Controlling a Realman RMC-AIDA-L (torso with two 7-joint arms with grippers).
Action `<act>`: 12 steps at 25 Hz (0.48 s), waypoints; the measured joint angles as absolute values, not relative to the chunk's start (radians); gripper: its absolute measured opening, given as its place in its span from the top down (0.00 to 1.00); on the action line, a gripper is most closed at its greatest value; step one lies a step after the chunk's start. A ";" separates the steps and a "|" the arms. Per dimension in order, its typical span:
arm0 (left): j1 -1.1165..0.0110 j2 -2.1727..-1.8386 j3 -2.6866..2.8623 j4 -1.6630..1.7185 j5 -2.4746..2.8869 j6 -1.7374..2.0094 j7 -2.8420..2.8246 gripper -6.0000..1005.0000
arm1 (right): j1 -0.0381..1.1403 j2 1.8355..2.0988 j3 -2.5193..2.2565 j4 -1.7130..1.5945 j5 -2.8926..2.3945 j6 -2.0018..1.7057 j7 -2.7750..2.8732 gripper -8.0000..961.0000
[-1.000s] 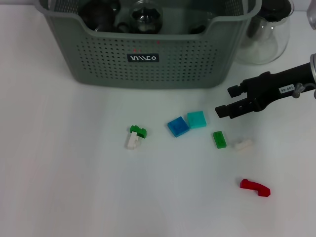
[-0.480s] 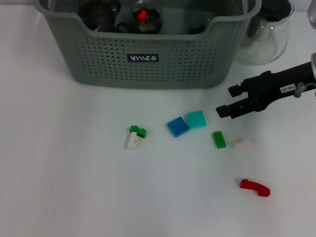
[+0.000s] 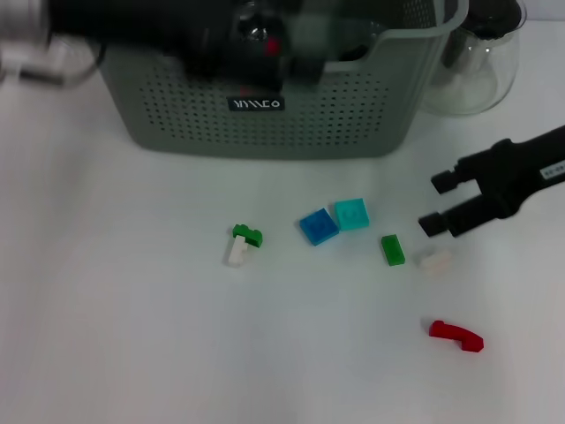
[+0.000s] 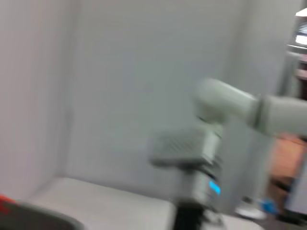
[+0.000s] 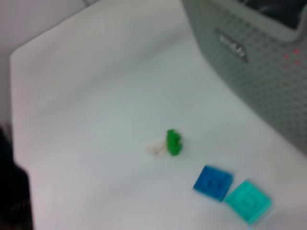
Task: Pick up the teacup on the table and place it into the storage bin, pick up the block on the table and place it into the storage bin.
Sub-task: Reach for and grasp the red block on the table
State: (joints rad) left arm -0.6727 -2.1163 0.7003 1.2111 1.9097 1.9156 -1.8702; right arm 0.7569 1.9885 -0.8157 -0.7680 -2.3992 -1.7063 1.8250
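The grey-green storage bin stands at the back of the table, and it also shows in the right wrist view. My left gripper reaches in from the left as a dark blur over the bin's front rim. The teacup is hidden. Loose blocks lie in front of the bin: a green-and-white one, a blue one, a teal one, a small green one, a white one and a red one. My right gripper hovers open and empty just above and right of the white block.
A clear glass jug stands right of the bin. In the right wrist view the green block, blue block and teal block lie on white table. Bare table lies on the left and near side.
My left arm has swung in from the left over the bin. My right gripper has drawn back to the right and slightly nearer, still open.
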 joint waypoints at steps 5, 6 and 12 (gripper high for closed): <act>-0.539 -2.150 0.766 1.207 1.953 1.977 -1.746 0.09 | 0.758 1.996 -0.836 -0.886 -2.436 -1.835 1.875 0.06; -0.521 -2.158 0.771 1.201 1.978 1.977 -1.720 0.08 | 0.759 2.003 -0.846 -0.914 -2.446 -1.851 1.890 0.06; -0.472 -2.173 0.742 1.075 2.114 1.967 -1.566 0.08 | 0.772 2.085 -1.033 -1.109 -2.563 -1.911 2.015 0.06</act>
